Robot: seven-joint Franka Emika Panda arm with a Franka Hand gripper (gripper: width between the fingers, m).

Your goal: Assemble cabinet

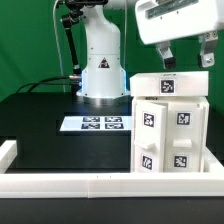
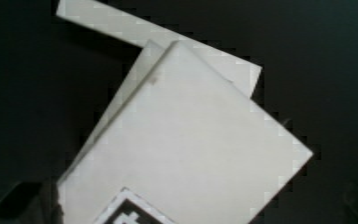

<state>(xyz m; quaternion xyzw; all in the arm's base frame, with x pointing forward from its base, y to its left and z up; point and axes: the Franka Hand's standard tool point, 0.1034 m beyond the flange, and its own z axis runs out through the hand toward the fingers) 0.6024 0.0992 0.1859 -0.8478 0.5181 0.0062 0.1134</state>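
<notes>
Gripper [image 1: 188, 57] spread; rail [image 1: 90, 184] hides cabinet [image 1: 170, 125] base

Place: robotics lab | evidence: white arm base [image 1: 100, 70] upper centre; black bench [image 1: 40, 125]; tagged marker board [image 1: 93, 124] mid-frame; white border rails [image 1: 60, 181] along bottom

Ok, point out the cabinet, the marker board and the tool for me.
cabinet [image 1: 168, 130]: exterior view, front face, near its middle.
marker board [image 1: 95, 124]: exterior view, middle of the sheet.
tool [image 1: 189, 60]: exterior view, midway between its open fingertips.
</notes>
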